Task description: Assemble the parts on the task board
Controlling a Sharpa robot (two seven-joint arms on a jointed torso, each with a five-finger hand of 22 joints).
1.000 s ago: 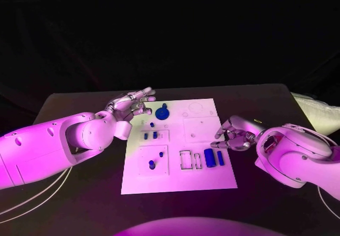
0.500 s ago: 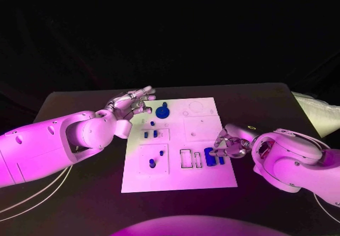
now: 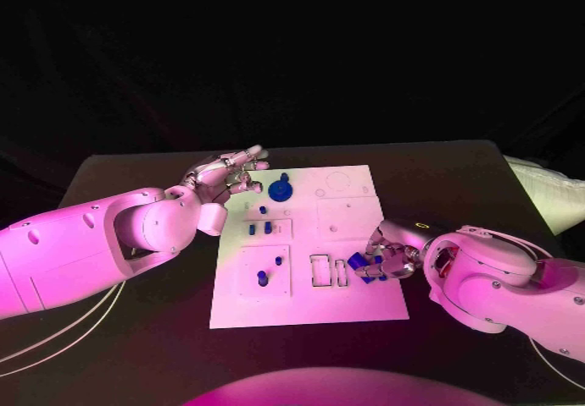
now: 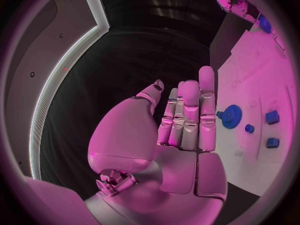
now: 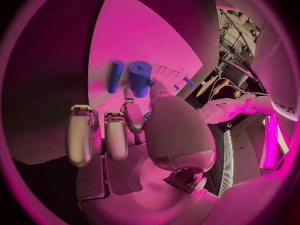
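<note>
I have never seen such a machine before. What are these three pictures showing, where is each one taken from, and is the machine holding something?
This is a robot with two white arms, each ending in a silver hand. The square picture looks down from its head at a black table. The round pictures come from cameras at each wrist, behind that hand. On the table lies a white task board with small blue parts: a gear, small pegs, and two cylinders near the right hand. The left hand hovers at the board's far corner, fingers apart, holding nothing. The right hand reaches over the thick blue cylinder with its fingertips at it; whether it grips it already, I cannot tell. A thinner cylinder lies beside it.
</note>
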